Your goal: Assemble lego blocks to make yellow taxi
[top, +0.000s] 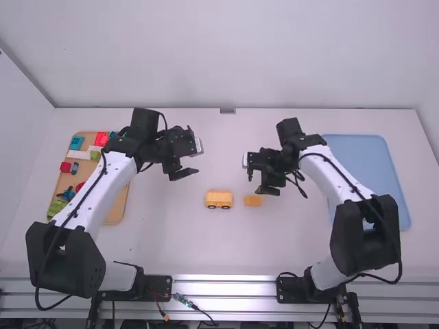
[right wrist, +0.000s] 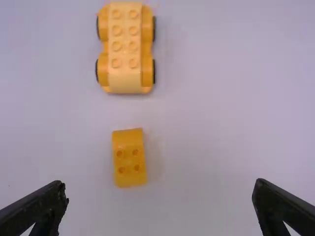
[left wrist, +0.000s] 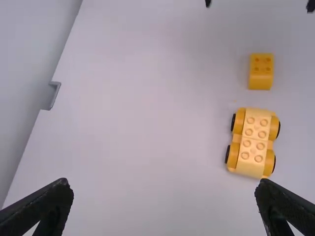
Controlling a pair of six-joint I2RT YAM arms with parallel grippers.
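My left gripper (top: 192,160) hangs over the table up and left of the yellow car body (top: 219,199), and in its own view the left gripper (left wrist: 165,189) is wide open with nothing between its fingers. The car body (left wrist: 252,142) stands on its black wheels, studs on top. Just right of it lies a separate orange-yellow block (top: 252,201) with four studs and a sloped end, not touching it. My right gripper (top: 255,173) is above the table, beyond that block. In the right wrist view the right gripper (right wrist: 160,189) is open, the small block (right wrist: 129,158) lying below it.
A wooden tray (top: 118,203) with several coloured blocks lies at the left, partly behind the left arm. On the right, a blue tray (top: 367,161) lies partly under the right arm. Bare white table (top: 219,247) stretches in front of the car body.
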